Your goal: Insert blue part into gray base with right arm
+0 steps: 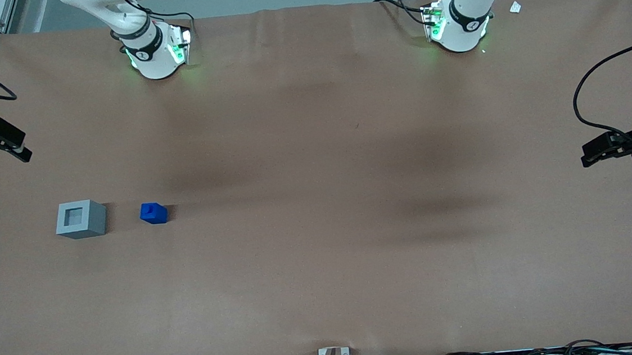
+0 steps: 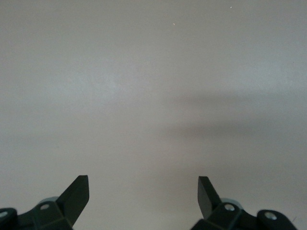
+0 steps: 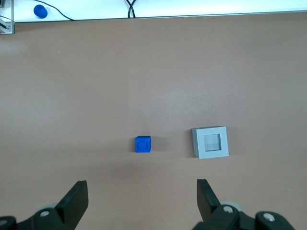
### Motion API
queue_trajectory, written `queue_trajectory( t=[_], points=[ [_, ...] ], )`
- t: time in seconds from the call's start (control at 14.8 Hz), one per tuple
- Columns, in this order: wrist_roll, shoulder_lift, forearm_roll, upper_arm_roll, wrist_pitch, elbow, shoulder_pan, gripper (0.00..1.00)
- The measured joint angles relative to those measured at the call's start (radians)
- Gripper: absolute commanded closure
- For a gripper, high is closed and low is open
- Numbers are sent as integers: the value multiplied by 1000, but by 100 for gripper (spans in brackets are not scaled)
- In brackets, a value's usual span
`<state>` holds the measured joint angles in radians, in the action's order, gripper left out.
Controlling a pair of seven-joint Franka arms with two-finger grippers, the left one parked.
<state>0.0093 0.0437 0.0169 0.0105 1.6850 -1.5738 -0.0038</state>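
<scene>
Overhead, jaws (image 3: 141,199) wide apart (holding nothing).

Three cameras: one high overview, two wrist-mounted.
The front view looked steeply down over the whole table (image 1: 323,267). The right wrist view looked down from well above past the gripper (image 3: 141,199), sharing the blue part (image 3: 142,144) and gray base (image 3: 210,142) with the front view; the left wrist view faced bare tabletop.

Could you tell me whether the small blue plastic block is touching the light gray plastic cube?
Apart. The front view shows bare table between the blue block and gray cube; the open gripper hangs above them.
</scene>
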Motion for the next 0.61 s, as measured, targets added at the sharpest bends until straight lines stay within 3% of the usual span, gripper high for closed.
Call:
queue_trajectory(
  t=[0.61],
  points=[
    [-1, -21, -5, -9, -22, 0, 14, 0]
  ],
)
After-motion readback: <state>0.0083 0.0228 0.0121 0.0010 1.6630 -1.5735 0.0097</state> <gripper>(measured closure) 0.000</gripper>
